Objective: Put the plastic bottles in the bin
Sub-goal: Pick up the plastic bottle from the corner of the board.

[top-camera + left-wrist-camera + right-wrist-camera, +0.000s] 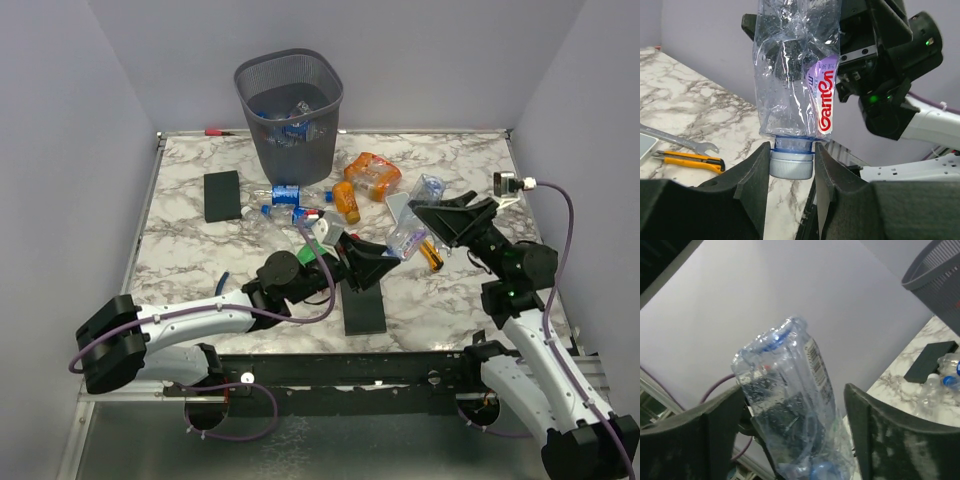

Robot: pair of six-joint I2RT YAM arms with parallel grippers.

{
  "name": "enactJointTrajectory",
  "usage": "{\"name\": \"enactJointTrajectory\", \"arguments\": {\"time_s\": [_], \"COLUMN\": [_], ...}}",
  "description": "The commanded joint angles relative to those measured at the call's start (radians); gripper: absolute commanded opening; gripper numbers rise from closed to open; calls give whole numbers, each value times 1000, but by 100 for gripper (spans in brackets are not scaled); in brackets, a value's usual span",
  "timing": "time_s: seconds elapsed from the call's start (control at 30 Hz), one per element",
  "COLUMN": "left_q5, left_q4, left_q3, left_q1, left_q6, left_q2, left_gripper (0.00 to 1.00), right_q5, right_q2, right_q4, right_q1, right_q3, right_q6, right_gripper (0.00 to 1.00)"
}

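Note:
A clear crushed plastic bottle (pixel 405 238) with a red-lettered label hangs between my two grippers above the table's right half. My left gripper (pixel 388 256) is shut on the bottle (pixel 795 75) at its neck, just above the grey cap (pixel 791 166). My right gripper (pixel 420 224) stands open around the other end of the bottle (pixel 790 400), with a gap on one side. The dark mesh bin (pixel 270 150) stands at the back with several bottles inside. Two orange bottles (pixel 372 175) and clear ones (pixel 285 195) lie in front of it.
Two black slabs lie on the marble, one at the left (pixel 222 195) and one near the front (pixel 362 310). A yellow utility knife (pixel 690 160) and a wrench (pixel 680 141) lie under the held bottle. Grey walls close in on three sides.

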Motion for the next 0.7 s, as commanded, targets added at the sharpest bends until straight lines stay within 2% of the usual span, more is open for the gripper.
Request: {"name": "enactJointTrajectory", "arguments": {"time_s": [0.0, 0.07, 0.2, 0.3, 0.4, 0.53, 0.67], "left_q5": [-42, -70, -88, -56, -80, -149, -176], "left_q4": [-63, -155, -323, -548, -781, -963, -1021], "left_q3": [-24, -17, 9, 72, 129, 120, 50], "left_q1": [1, 3, 6, 6, 3, -5, -27], "left_q6": [140, 206, 360, 581, 834, 1190, 1545], "left_q2": [-101, -146, -222, -258, -276, -292, -345], "left_gripper": [0, 0, 0, 0, 0, 0, 0], "right_q5": [-87, -84, -77, 13, 95, 116, -5], "right_q2": [-53, -72, -74, -41, 13, 66, 148], "right_q4": [-357, -541, -815, -1106, -1339, -1452, -1505], "right_q1": [10, 10, 9, 9, 10, 16, 19], "right_q3": [153, 230, 368, 544, 725, 824, 847], "right_q6": [-182, -311, -480, -677, -840, -924, -938], "right_gripper": [92, 100, 100, 100, 100, 100, 100]}}
